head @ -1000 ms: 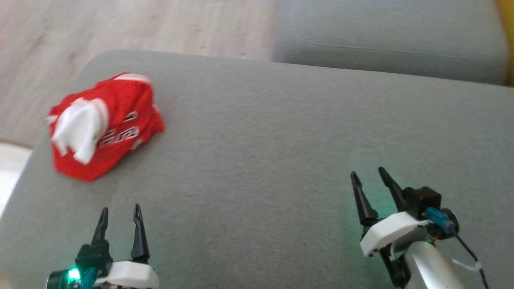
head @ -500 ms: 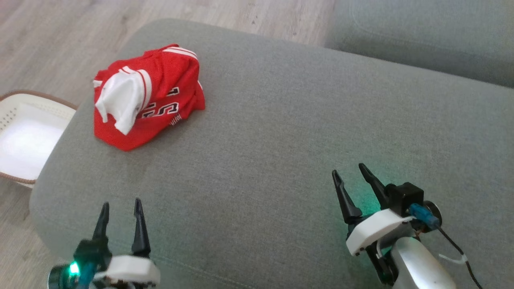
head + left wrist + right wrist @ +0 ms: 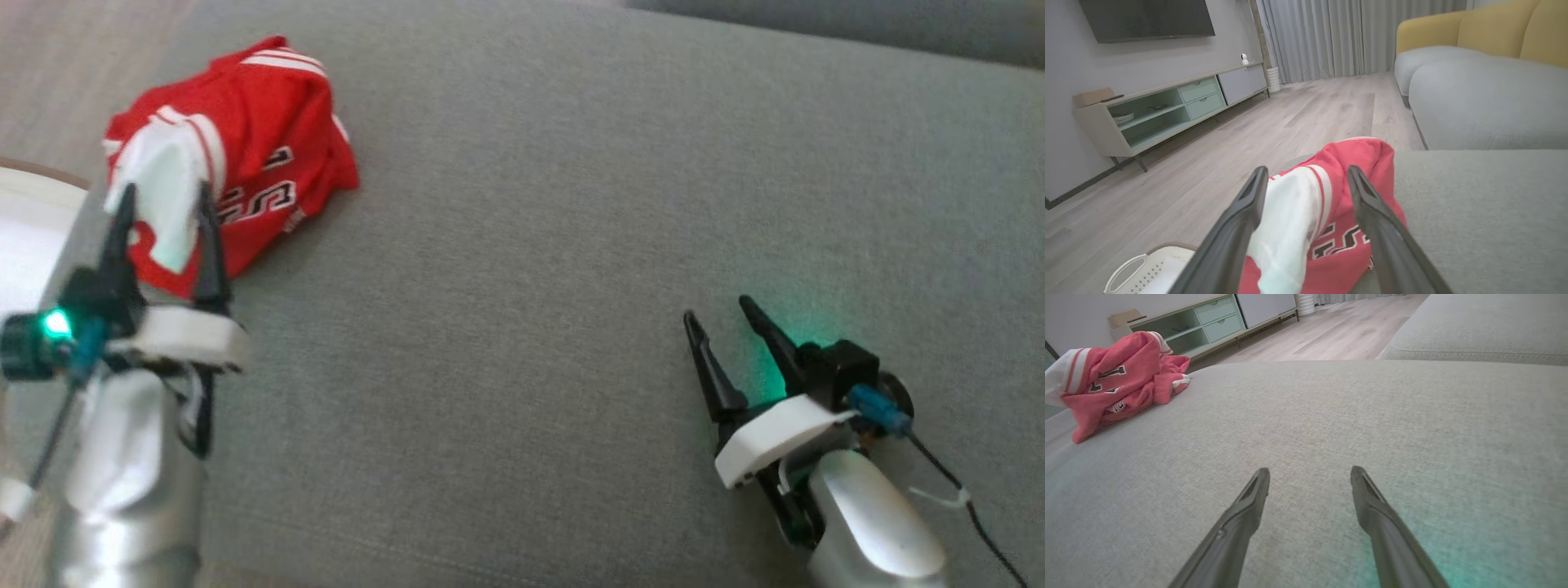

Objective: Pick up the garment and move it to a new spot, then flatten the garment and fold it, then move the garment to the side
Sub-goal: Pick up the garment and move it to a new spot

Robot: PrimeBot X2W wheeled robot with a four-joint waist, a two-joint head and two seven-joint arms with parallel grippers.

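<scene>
Head view: garment (image 3: 277, 122) lies just beyond left tool (image 3: 165, 189).

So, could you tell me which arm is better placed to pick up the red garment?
Left. The left gripper, open, points at the red garment, its fingers framing the white sleeve. The right gripper, also open, sits far off across the grey cushion.

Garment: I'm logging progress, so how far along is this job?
Nothing looks done: the red garment lies bunched at the far left corner of the grey cushion. In hand: the open left gripper points at its white part, without gripping. The right gripper, open, is well away from it. Left: pick up, move, flatten, fold, set aside.
</scene>
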